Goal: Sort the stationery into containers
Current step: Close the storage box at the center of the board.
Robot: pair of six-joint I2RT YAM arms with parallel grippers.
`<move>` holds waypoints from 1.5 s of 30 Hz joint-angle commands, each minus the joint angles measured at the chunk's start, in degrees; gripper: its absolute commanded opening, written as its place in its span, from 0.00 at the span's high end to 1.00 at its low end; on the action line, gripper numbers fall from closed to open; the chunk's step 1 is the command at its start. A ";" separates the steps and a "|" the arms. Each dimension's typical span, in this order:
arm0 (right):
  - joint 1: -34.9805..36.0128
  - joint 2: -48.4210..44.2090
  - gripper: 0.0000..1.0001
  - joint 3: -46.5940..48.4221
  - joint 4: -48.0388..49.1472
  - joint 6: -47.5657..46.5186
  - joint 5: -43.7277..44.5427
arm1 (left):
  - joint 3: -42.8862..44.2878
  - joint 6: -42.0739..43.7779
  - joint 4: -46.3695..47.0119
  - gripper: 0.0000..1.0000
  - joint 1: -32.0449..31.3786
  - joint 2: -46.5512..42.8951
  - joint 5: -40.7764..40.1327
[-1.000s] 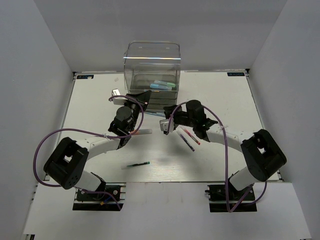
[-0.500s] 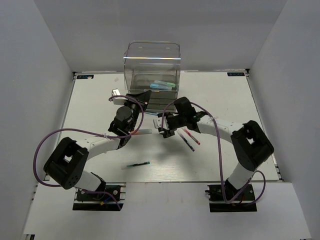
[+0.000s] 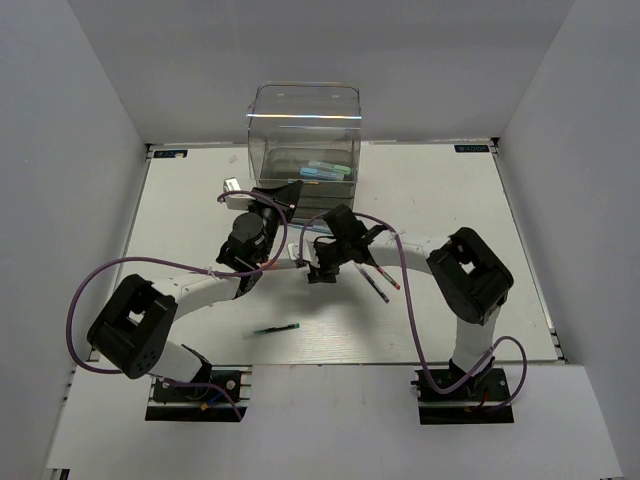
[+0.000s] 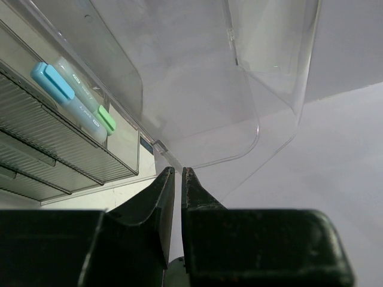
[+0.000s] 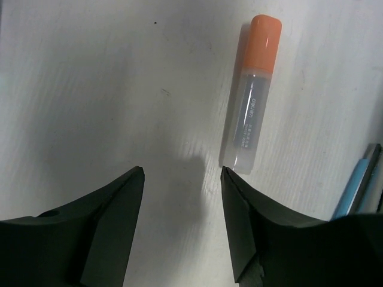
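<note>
The right wrist view alone makes plain the orange marker (image 5: 254,89) on the table (image 5: 90,72), just beyond the right gripper (image 5: 182,173), jaws apart. The left gripper (image 4: 178,173), jaws together, is up against the drawer unit.

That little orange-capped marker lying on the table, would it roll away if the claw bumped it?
Probably yes: the orange-capped marker looks round and smooth and lies flat on the table. It seems to be stiff plastic, so it should lift without bending. Its glossy barrel might slip in a loose grip.
</note>
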 commanded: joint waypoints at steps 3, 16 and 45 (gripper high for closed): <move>1.36 2.00 0.40 3.10 3.79 6.23 4.01 | 0.28 -0.13 2.38 1.00 0.31 -1.90 0.14; 1.28 3.58 0.40 3.09 10.05 10.37 9.20 | -0.25 -0.13 1.77 1.00 0.31 -2.43 -0.38; 1.45 8.33 0.44 7.13 7.17 9.76 8.16 | -0.78 -0.13 0.62 1.00 0.31 -4.01 -0.91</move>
